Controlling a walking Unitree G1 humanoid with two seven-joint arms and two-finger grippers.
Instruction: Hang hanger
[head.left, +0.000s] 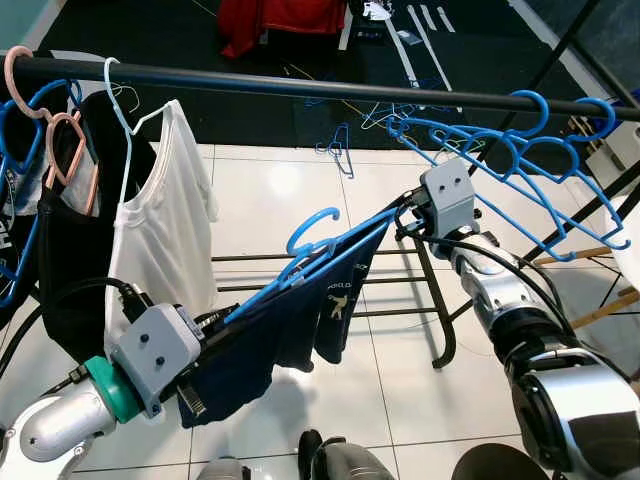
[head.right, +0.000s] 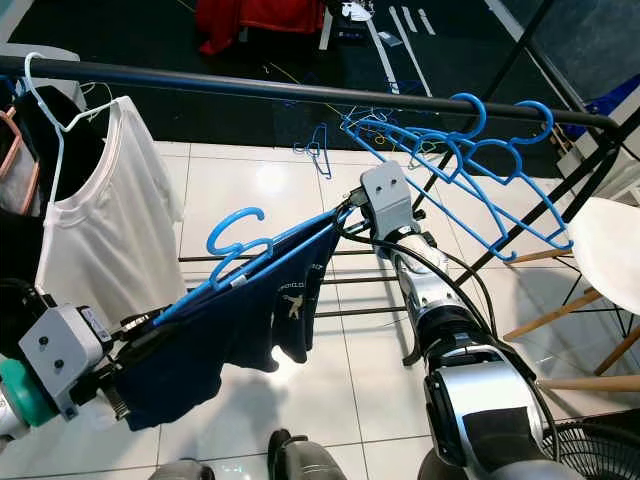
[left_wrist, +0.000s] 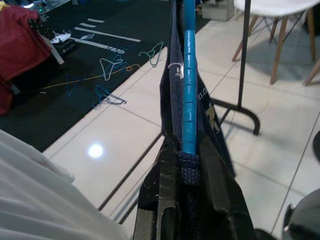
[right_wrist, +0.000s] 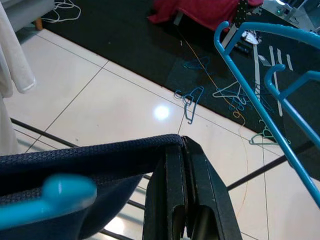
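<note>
The blue hanger (head.left: 310, 255) with a navy T-shirt (head.left: 270, 335) draped on it hangs between the two grippers, below and nearer than the black clothes rail (head.left: 330, 88), tilted so its right end is higher. Its hook points up and sits well short of the rail.

The left gripper (head.left: 200, 345) is clamped onto the low left end of the hanger, fingers pinched on the bar and the bunched navy cloth, as the left wrist view shows. The right gripper (head.left: 405, 218) is pressed closed on the right shoulder of the shirt; in the right wrist view the fingers (right_wrist: 182, 185) meet on the fabric edge.

Several things could spoil the hang. The right grip seems to be on cloth more than on plastic, so lifting may pull the shirt off the shoulder or let that end sag. The hook is open toward the right and has to clear the rail from above; raised unevenly, it may strike the rail's underside and twist the hanger out of the pinch. To the right, the cluster of empty blue hangers (head.left: 520, 150) crowds the rail, and to the left hangs the white tank top (head.left: 160, 230), so the free stretch is limited; a drift sideways could snag the hook on either.
</note>
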